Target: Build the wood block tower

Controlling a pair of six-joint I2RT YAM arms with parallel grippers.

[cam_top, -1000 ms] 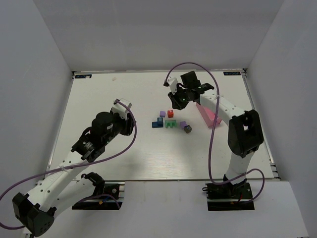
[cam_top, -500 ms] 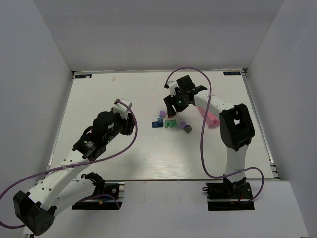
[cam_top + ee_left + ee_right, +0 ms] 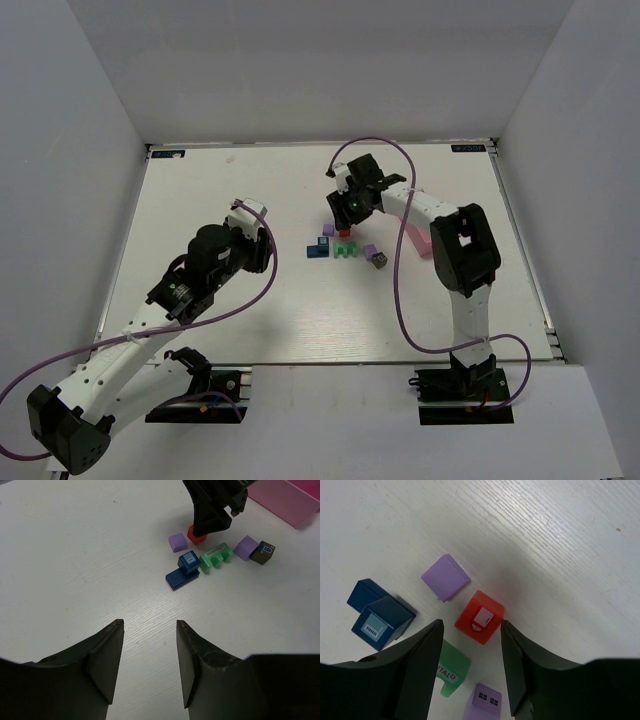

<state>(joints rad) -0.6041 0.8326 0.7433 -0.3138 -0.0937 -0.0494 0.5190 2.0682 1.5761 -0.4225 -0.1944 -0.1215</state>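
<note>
The wood blocks lie loose in a cluster on the white table, none stacked into a tower. A red-orange block point(image 3: 480, 616) sits between the fingers of my right gripper point(image 3: 470, 625), which is open and low over it; the right finger is almost at the block's corner. Around it are a purple block point(image 3: 445, 577), a blue block pair point(image 3: 380, 617), a green block point(image 3: 452, 672) and a second purple block point(image 3: 482, 702). A dark grey block point(image 3: 379, 260) lies at the cluster's right end. My left gripper point(image 3: 148, 625) hangs open and empty, well short of the blue block point(image 3: 182, 569).
A pink tray point(image 3: 415, 235) lies just right of the cluster, beside the right arm. Grey walls enclose the table on three sides. A purple cable loops above the right wrist.
My right gripper has swung left from near the pink tray and come down over the red-orange block, with its jaws now apart. The left arm has barely moved.
</note>
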